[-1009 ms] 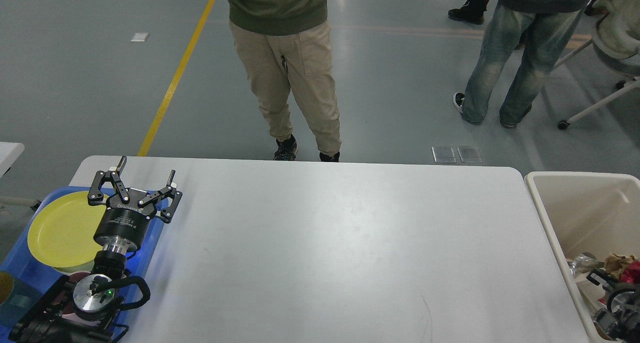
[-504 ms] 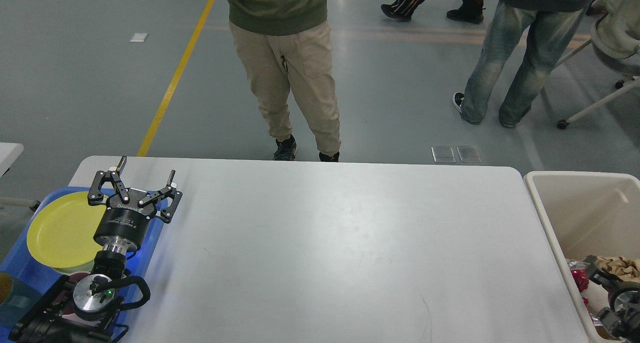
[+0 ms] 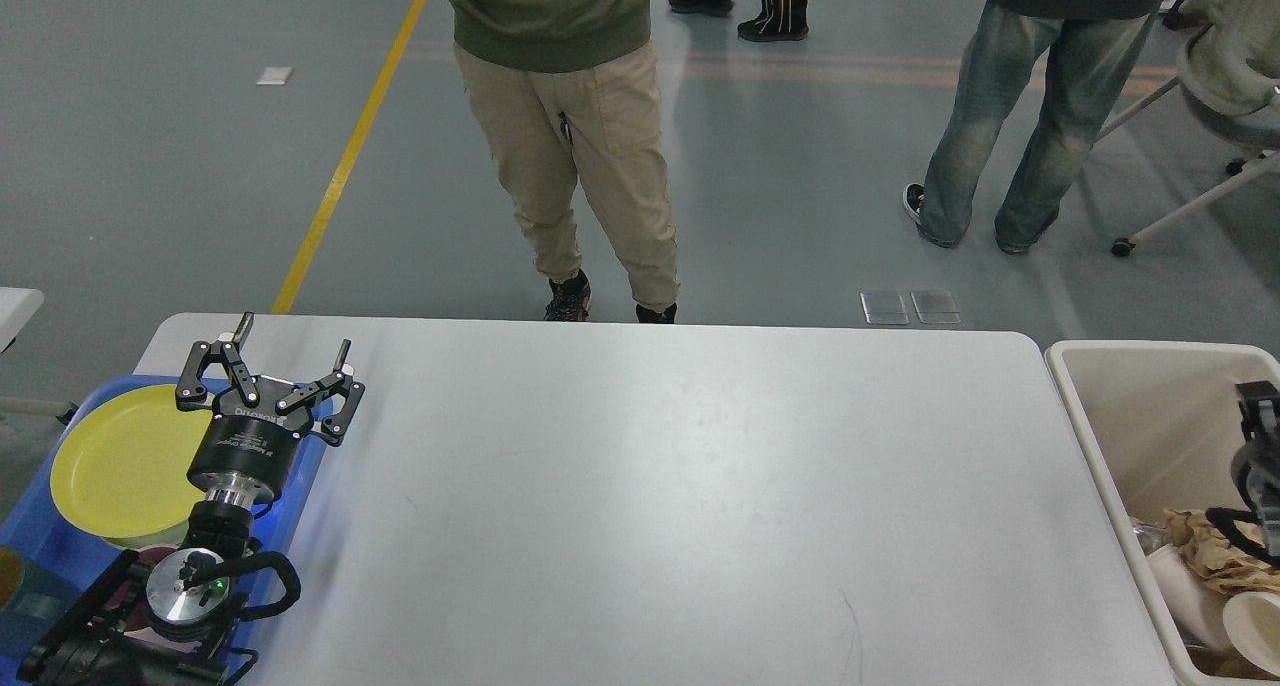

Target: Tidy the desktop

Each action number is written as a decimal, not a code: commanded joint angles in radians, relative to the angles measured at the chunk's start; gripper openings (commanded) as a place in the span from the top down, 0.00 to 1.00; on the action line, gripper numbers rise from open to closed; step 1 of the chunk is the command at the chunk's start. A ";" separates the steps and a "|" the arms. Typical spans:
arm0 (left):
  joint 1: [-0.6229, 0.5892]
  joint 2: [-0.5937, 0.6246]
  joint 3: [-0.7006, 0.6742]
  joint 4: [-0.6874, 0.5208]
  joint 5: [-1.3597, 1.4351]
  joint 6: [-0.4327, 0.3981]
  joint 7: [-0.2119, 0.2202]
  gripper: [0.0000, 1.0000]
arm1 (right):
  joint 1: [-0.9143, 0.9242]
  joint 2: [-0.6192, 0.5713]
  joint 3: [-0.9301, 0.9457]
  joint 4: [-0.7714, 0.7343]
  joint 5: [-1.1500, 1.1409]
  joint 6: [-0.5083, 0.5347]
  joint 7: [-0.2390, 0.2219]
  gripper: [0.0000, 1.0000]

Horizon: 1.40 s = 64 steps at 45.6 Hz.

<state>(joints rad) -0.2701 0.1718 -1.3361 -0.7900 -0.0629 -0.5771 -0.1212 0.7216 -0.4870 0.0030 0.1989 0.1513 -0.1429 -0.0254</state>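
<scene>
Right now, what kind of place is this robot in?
Probably a robot test lab or workshop hall. The grey painted floor has a yellow line, people stand watching, and the big white tabletop sits between a blue plastic tray and a beige rectangular bin.

White desktop [image 3: 650, 486], yellow plate [image 3: 115, 466], blue tray [image 3: 300, 486], beige bin [image 3: 1130, 436]

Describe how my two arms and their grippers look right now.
The left gripper is black linkage fingers with pale tips on a black cylinder with small lettering, a silver collar, green glow and a looped black cable. Of the right arm only a dark black part shows.
</scene>
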 commanded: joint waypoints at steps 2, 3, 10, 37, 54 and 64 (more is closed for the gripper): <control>0.000 0.000 0.000 0.000 0.000 -0.001 0.000 0.04 | 0.019 -0.018 0.483 0.143 -0.003 0.003 0.047 0.00; 0.002 0.000 0.000 0.000 0.000 0.000 0.000 0.04 | 0.016 -0.030 0.541 0.175 -0.003 0.003 0.061 0.00; 0.000 0.000 0.000 0.000 0.000 0.000 0.000 0.04 | -0.109 -0.041 0.926 0.428 -0.003 0.017 0.163 0.00; 0.000 0.000 0.000 0.000 0.000 0.000 0.000 0.04 | -0.481 0.281 1.293 0.637 -0.418 0.356 0.363 0.00; 0.002 0.000 0.000 0.000 0.000 -0.001 0.000 0.04 | -0.481 0.269 1.295 0.645 -0.417 0.356 0.447 0.00; 0.002 0.000 0.000 0.000 0.000 -0.001 0.000 0.04 | -0.484 0.271 1.299 0.659 -0.414 0.355 0.447 0.00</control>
<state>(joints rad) -0.2695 0.1718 -1.3361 -0.7900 -0.0629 -0.5772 -0.1212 0.2405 -0.2177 1.3012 0.8451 -0.2638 0.2121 0.4213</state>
